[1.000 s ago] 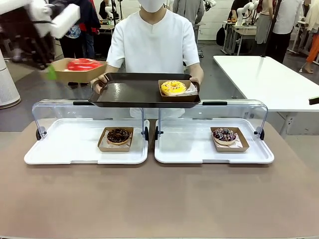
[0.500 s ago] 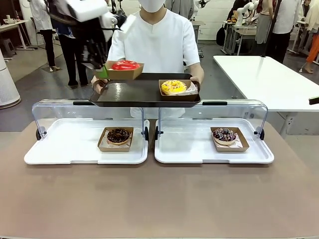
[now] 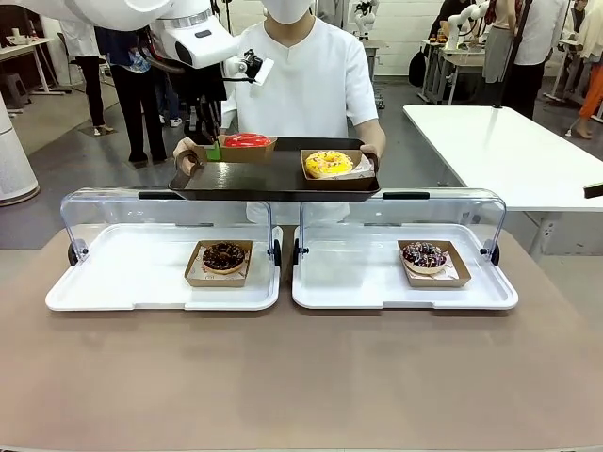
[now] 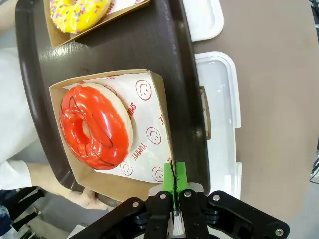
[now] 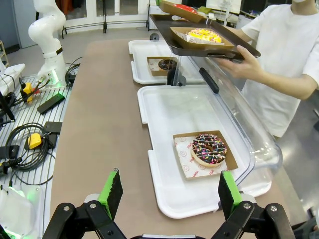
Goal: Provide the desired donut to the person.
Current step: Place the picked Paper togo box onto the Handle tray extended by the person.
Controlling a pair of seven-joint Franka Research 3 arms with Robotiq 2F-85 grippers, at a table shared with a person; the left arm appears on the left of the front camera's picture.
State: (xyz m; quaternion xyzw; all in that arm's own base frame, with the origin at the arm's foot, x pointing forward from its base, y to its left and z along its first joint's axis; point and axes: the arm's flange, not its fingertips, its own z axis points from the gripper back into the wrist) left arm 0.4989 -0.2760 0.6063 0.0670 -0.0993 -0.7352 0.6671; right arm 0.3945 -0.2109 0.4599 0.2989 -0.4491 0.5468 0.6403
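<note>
The brown worktop (image 3: 301, 377) spans the near half of the scene, and the person (image 3: 292, 85) in a white top stands at its far side. Two white display trays sit side by side on it, each with a clear lid tipped open toward the far side: the left tray (image 3: 122, 278) and the right tray (image 3: 377, 282).

The person holds a dark serving tray (image 3: 254, 179) above the far edges of the display trays, one hand (image 3: 188, 155) at its left end and the other at its right end. The left arm (image 3: 141, 14) comes in from the upper left and reaches down to the left part of this serving tray.

The left gripper (image 3: 213, 149) is closed on the edge of a brown carton (image 4: 112, 184), its green pads (image 4: 174, 181) pressed together over the cardboard wall. In that carton lies the red-glazed donut (image 4: 94, 127) on printed paper, and the carton is on the left part of the serving tray. Just right of it on the same tray sits the yellow sprinkled donut (image 3: 328, 164) in its own carton.

The chocolate donut (image 3: 223, 255) sits in a carton at the right end of the left display tray. A donut with coloured sprinkles (image 3: 424, 254) sits in a carton in the right display tray.

The right gripper (image 5: 169, 191) hovers over the near right side of the worktop, its fingers spread wide apart and holding nothing.
</note>
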